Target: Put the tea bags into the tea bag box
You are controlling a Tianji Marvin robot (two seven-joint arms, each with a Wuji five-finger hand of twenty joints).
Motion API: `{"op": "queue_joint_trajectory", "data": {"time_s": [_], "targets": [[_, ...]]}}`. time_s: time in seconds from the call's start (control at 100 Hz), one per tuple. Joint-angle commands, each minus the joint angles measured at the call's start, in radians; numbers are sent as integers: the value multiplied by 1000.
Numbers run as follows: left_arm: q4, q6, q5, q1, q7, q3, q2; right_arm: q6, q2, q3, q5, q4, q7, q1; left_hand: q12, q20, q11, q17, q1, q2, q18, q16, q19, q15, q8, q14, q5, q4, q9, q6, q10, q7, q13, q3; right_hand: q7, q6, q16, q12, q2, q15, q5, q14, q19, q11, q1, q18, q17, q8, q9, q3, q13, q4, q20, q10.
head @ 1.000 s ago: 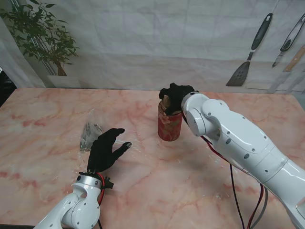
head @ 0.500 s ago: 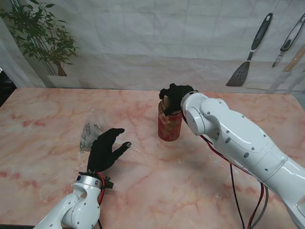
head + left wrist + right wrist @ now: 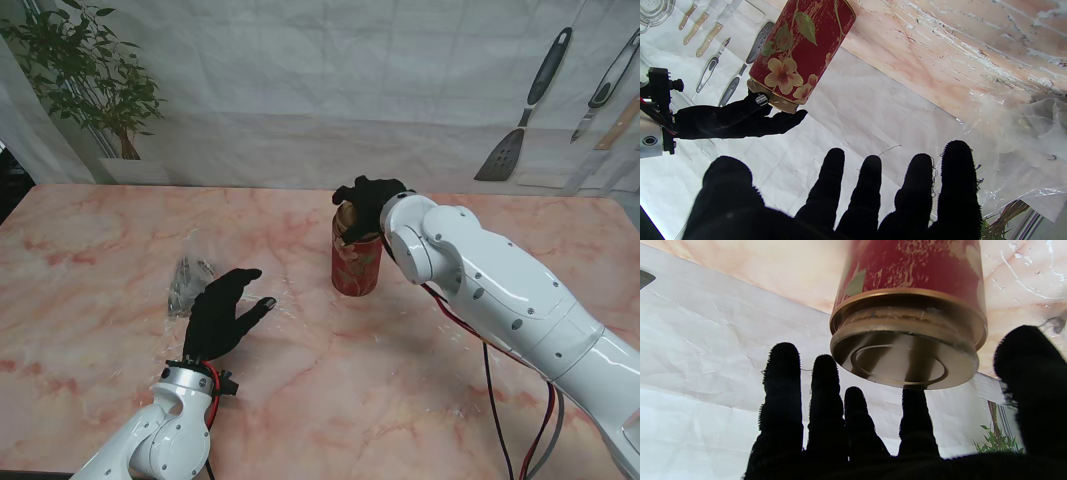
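The tea bag box is a red round tin [image 3: 356, 262] with a flower print, standing upright mid-table with its gold lid on. My right hand [image 3: 368, 200] hovers flat just over its rim, fingers spread, holding nothing. The left wrist view shows that right hand [image 3: 733, 121] level with the rim of the tin [image 3: 800, 50]. The right wrist view looks at the tin's lid [image 3: 907, 360] past my right hand [image 3: 853, 426]. My left hand [image 3: 222, 312] is open next to a clear plastic bag [image 3: 188, 280] with dark contents. The bag [image 3: 1023, 133] lies just beyond my left hand [image 3: 853, 200].
A potted plant [image 3: 90, 80] stands at the far left corner. A spatula [image 3: 520, 110] and other utensils hang on the white backdrop at the far right. The pink marble table [image 3: 450, 400] extends to my right.
My right hand has lifted slightly off the tin, so more of the rim shows. The left hand and the bag have not moved.
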Motion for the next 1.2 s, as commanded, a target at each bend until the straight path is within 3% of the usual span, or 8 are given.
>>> {"op": "queue_joint_trajectory", "data": {"time_s": [0.0,0.27,0.34,0.36,0.4,0.45,0.67,1.19], "targets": [[-4,-2,-2,1,-10,0,-3,-11,2,-3,-8,-1,16,4,-2,16,4,1,8,-9,-11,11,34,2,3,-7,-1,-41,12,-15,-16,8,6,-11,-21,1,-13,1,20,-21,-51,13,-27,-33,5,46,-15,11,-46,-12,-33,40,-7,29],[-5,-3,-1,1,-7,0,-3,-17,3,-3,-16,-2,20,5,-2,16,4,0,9,-9,-10,11,34,2,3,-6,-1,-40,13,-13,-18,8,6,-11,-152,17,-42,23,18,-74,-61,55,-55,-148,1,46,-48,37,-65,-12,-111,38,-19,38],[-5,-3,-1,1,-8,0,-3,-20,3,1,-13,-2,18,4,-2,16,4,-1,9,-10,-10,11,34,2,2,-6,-1,-40,12,-12,-18,8,5,-11,-321,27,-51,56,28,-83,-35,64,-67,-203,3,49,-58,114,-66,-34,-133,44,-25,39],[-5,-2,-1,1,-8,0,-3,-21,3,3,-12,-1,15,2,-2,16,4,-1,10,-10,-10,11,34,2,3,-6,0,-40,12,-10,-17,8,6,-11,-421,31,-55,74,36,-87,-24,67,-71,-230,5,52,-65,219,-68,-53,-145,51,-27,38],[-6,-2,0,1,-9,-1,-3,-23,3,7,-10,-1,12,-1,-2,16,3,-1,9,-9,-10,10,34,2,2,-4,-1,-40,11,-13,-19,8,5,-11,-500,33,-58,90,55,-93,-10,72,-79,-245,14,57,-72,295,-73,-95,-159,52,-30,38],[-7,-1,0,1,-11,-2,-2,-26,2,18,-7,-2,4,-8,-2,16,3,-1,8,-9,-10,10,34,1,2,-1,-2,-40,12,-13,-19,8,5,-11,-538,38,-59,109,89,-95,-2,75,-86,-263,20,61,-78,312,-81,-184,-170,65,-33,36],[-10,-4,1,-4,-25,-7,0,-30,3,91,-5,-28,-19,-65,-2,16,2,-1,5,-9,-7,10,33,1,3,-1,1,-40,14,-14,-19,8,4,-11,-546,45,-61,181,21,-96,1,82,-99,-296,-75,63,-90,298,-88,-117,-189,88,-40,30],[-24,-37,9,-35,-65,-22,8,-36,27,387,-52,-198,61,-313,-2,14,-1,-7,-11,-5,-6,7,28,-7,2,-11,6,-39,25,-21,-20,3,5,-12,-524,55,-58,222,60,-90,-6,75,-107,-268,-29,52,-97,363,-87,-150,-188,89,-44,27]]}}
